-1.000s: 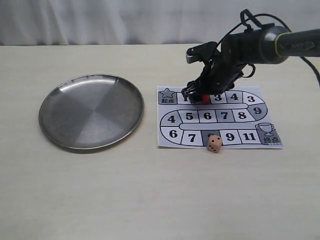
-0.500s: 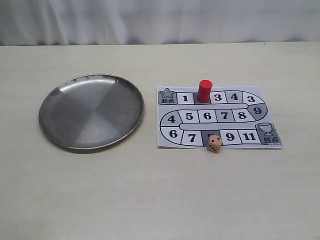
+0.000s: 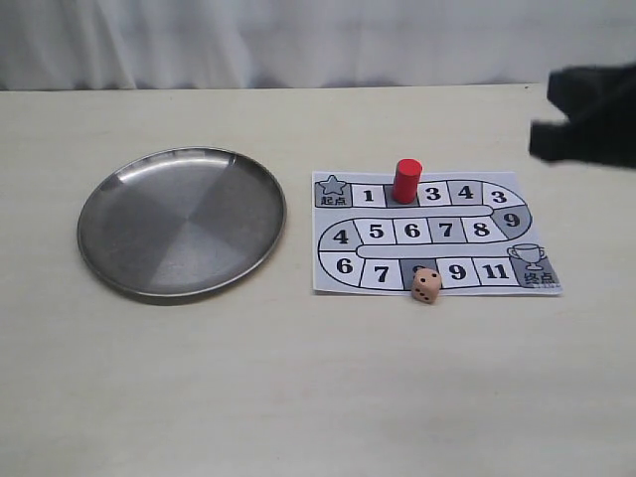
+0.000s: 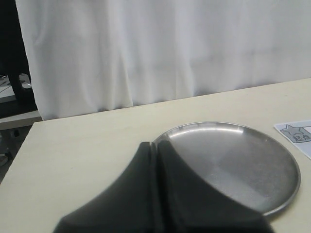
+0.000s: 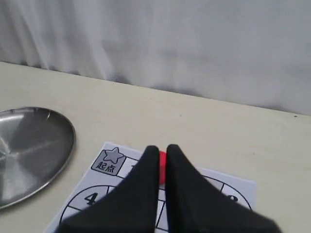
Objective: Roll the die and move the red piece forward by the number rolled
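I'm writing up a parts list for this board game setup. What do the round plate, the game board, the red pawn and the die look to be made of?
Round silver plate: brushed metal, probably stainless steel, with radial sheen.
Flat white game board: printed paper or thin card, lying flat.
Red cylinder pawn: solid matte red, painted wood or plastic; cannot tell which.
Pale beige die: dull surface with dark pips, possibly wood.

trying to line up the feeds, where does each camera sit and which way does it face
Exterior: off the arms, above the table, looking down at plate, board, red piece and die; a blurred dark arm part shows at its right edge.
Left wrist: behind the shut left gripper, facing plate and curtain.
Right wrist: behind the nearly shut right gripper, facing board and red piece.
Shared: plate and board appear in all three.
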Tool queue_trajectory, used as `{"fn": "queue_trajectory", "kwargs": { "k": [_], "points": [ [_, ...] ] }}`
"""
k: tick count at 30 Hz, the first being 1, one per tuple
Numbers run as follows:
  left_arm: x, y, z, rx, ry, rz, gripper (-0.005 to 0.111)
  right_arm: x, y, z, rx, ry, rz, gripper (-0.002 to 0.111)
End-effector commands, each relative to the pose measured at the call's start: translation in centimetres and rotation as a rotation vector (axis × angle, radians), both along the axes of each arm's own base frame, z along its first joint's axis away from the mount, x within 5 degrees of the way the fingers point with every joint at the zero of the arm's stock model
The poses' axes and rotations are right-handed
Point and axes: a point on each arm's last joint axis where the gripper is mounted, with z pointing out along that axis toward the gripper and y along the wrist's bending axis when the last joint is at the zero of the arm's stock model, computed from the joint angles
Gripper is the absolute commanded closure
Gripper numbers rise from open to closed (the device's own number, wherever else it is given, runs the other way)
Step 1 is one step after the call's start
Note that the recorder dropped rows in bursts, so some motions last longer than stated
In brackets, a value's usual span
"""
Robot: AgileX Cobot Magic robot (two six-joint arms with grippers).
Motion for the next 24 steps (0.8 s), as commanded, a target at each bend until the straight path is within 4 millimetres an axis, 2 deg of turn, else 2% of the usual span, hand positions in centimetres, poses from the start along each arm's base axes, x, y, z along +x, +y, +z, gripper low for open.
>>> {"fn": "queue_trajectory", "kwargs": {
  "k": [1, 7, 13, 19, 24],
  "points": [
    [0.0, -0.1, 0.0, -0.001, -0.009, -0.009, 0.107, -4.6, -1.2, -3.1, 0.045, -0.138, -0.001, 0.104],
    [0.0, -0.1, 0.0, -0.001, -0.009, -0.009, 0.107, -9.0, -2.4, -6.8, 0.104, -0.187, -0.011, 0.104],
    [0.0, -0.1, 0.0, -0.001, -0.009, -0.009, 0.107, -11.1, -2.9, -8.7, 0.122, -0.254, -0.009, 0.104],
    [0.0, -0.1, 0.0, -0.001, -0.009, -0.009, 0.107, -12.1, -3.3, -8.5, 0.134, -0.309, -0.022, 0.104],
    [0.0, -0.1, 0.0, -0.001, -0.009, -0.009, 0.107, -13.2, -4.4, -8.2, 0.132, -0.391, -0.156, 0.104]
  ]
}}
